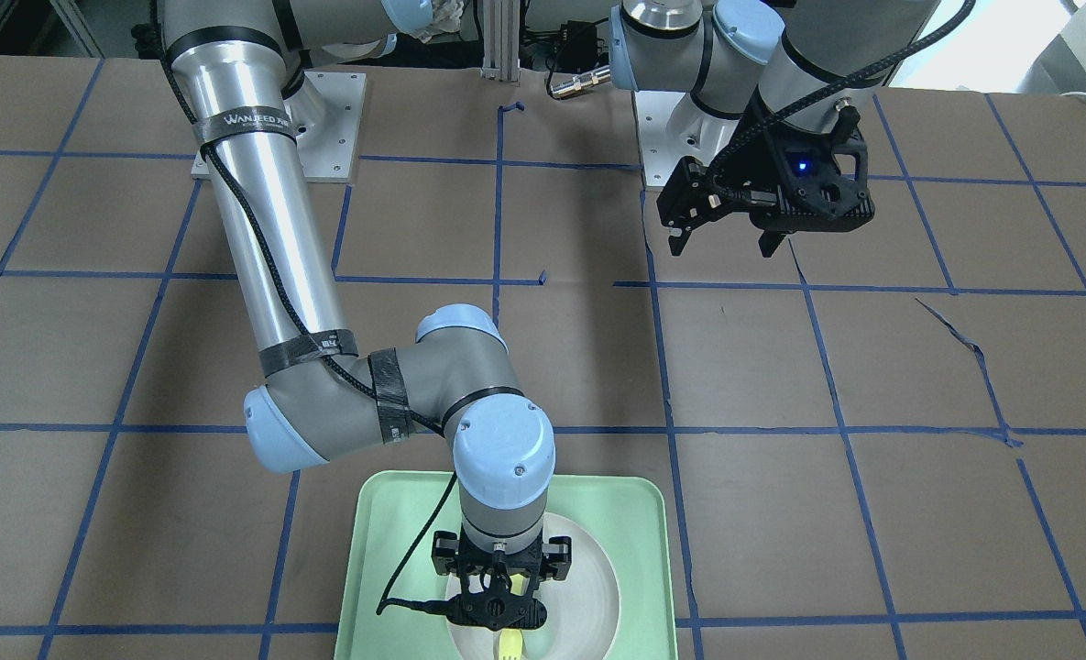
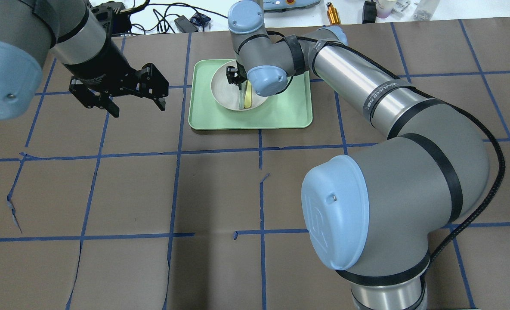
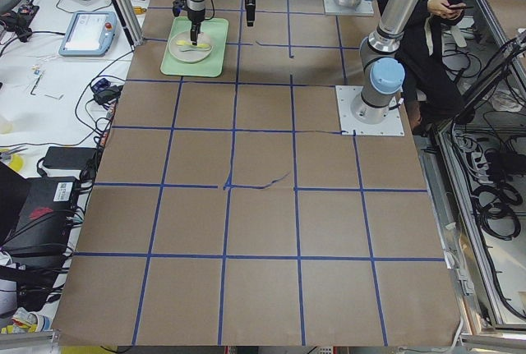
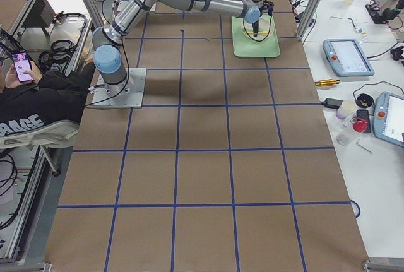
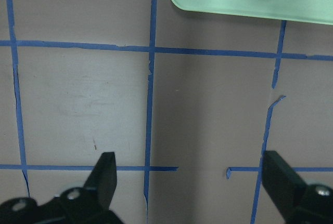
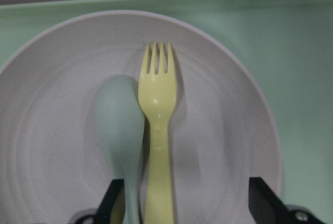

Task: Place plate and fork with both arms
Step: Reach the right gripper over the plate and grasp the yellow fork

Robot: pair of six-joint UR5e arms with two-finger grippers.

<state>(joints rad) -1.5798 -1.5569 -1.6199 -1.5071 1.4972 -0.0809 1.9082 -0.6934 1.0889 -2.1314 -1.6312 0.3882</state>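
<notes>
The right gripper (image 6: 184, 185) has its jaws wide, straddling the handles of a smooth pale-yellow plastic fork (image 6: 157, 125) and a matte grey-green spoon (image 6: 121, 125) (the two touch, side by side). Both lie in the round, speckled white plate (image 6: 223, 130) on the mint-green tray (image 6: 307, 78). The left gripper (image 5: 190, 174) gapes wide over blue-taped brown paper (image 5: 208, 104), well apart from the tray.
</notes>
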